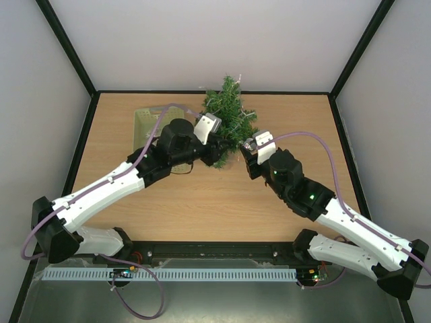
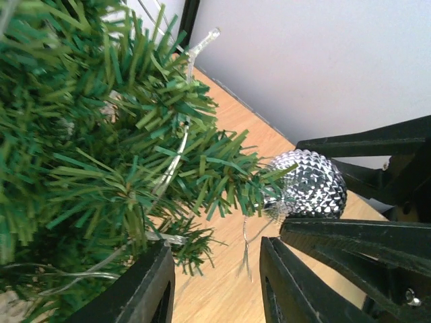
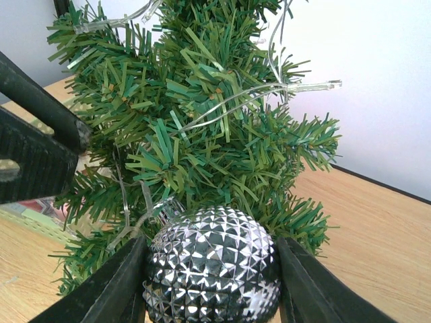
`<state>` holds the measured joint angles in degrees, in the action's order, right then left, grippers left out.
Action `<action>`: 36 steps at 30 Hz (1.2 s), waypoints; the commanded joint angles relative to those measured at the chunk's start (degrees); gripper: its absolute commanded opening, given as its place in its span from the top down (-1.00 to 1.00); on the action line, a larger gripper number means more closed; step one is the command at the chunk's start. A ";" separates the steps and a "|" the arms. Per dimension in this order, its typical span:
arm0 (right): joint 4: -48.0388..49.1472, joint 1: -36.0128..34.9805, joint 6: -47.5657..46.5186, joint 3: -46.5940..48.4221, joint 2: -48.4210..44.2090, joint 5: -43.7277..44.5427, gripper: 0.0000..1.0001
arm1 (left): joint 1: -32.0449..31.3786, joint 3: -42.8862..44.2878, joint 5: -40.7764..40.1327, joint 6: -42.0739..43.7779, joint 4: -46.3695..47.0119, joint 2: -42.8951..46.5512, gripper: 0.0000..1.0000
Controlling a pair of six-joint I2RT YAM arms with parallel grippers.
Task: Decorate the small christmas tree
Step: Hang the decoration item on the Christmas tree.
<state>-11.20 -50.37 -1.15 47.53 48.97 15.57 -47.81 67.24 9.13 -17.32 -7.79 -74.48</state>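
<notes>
The small christmas tree stands at the back of the table, with clear light wires running through its green branches. My right gripper is shut on a faceted silver bauble and holds it against the tree's lower branches. In the left wrist view the bauble sits under a branch tip, and its thin silver hanging loop dangles free. My left gripper is open on either side of that loop and touches nothing. From above, the two grippers meet at the tree's near side.
A pale green basket sits left of the tree, partly under my left arm. Black frame posts and grey walls ring the wooden table. The left gripper's black finger shows at the left of the right wrist view.
</notes>
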 commanded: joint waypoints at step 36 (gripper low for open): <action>0.84 0.28 1.15 2.47 -1.68 -1.38 0.32 | -0.29 5.43 3.77 21.25 1.28 -4.69 0.61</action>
<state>-10.85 -50.30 -0.62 48.18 47.99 14.00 -47.92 72.82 14.41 3.16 -9.76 -79.40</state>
